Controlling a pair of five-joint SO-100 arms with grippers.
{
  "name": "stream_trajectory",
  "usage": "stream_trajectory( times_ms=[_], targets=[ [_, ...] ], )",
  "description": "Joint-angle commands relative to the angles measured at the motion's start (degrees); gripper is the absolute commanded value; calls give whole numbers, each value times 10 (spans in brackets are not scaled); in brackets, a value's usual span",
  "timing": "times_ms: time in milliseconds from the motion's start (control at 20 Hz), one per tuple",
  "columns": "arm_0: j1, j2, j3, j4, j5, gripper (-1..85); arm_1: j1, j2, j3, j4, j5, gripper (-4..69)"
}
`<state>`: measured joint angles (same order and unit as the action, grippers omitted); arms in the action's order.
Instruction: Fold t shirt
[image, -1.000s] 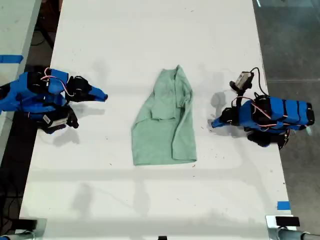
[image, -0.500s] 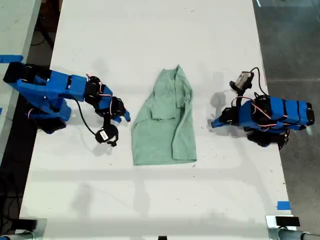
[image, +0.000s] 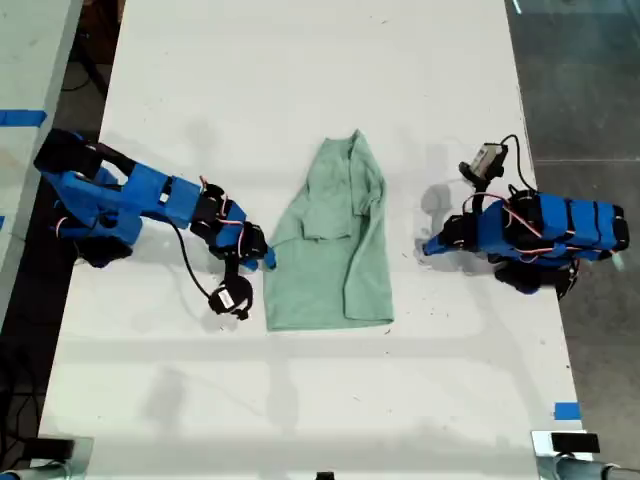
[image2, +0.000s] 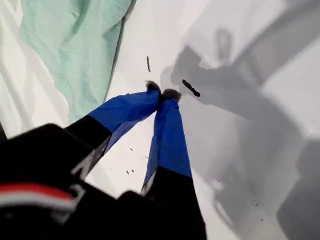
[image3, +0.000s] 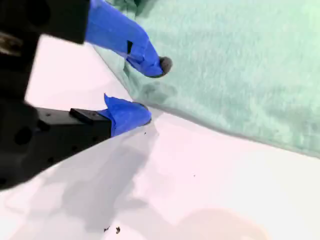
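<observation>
The pale mint-green t shirt (image: 330, 250) lies wrinkled and partly folded lengthwise in the middle of the white table. My second gripper (image: 266, 258), on the arm at the exterior view's left, is at the shirt's edge. In the second wrist view it (image3: 152, 91) stands open, one fingertip (image3: 161, 65) over the cloth (image3: 240, 65) and the other on the bare table beside the hem. My first gripper (image: 428, 246), at the exterior view's right, rests apart from the shirt. Its tips (image2: 161, 93) are shut on nothing, with the shirt (image2: 75, 45) a short way off.
The white table (image: 300, 100) ends at dark floor on the exterior view's right and a gap on its left. Blue tape marks (image: 566, 410) sit near the table's corner. A small camera on a cable (image: 489, 158) sticks up from the first arm.
The second arm has unfolded from its rest pose and reached across the table to the shirt's edge. The first arm and the shirt have not moved.
</observation>
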<state>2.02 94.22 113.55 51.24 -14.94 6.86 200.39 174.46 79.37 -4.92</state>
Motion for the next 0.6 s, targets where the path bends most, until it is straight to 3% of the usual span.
stream_trajectory(
  times_ms=[0,250,350,550],
  targets=[
    [-1,-21,-33,-29,-11,112,-3,6,29,-13,-11,16],
    [2,-124,-93,-49,9,79,-3,6,30,-13,-11,16],
    [4,-152,-120,-23,6,0,-3,6,30,-13,-11,16],
    [5,-152,-157,44,14,0,-4,6,30,-13,-11,16]
  ],
)
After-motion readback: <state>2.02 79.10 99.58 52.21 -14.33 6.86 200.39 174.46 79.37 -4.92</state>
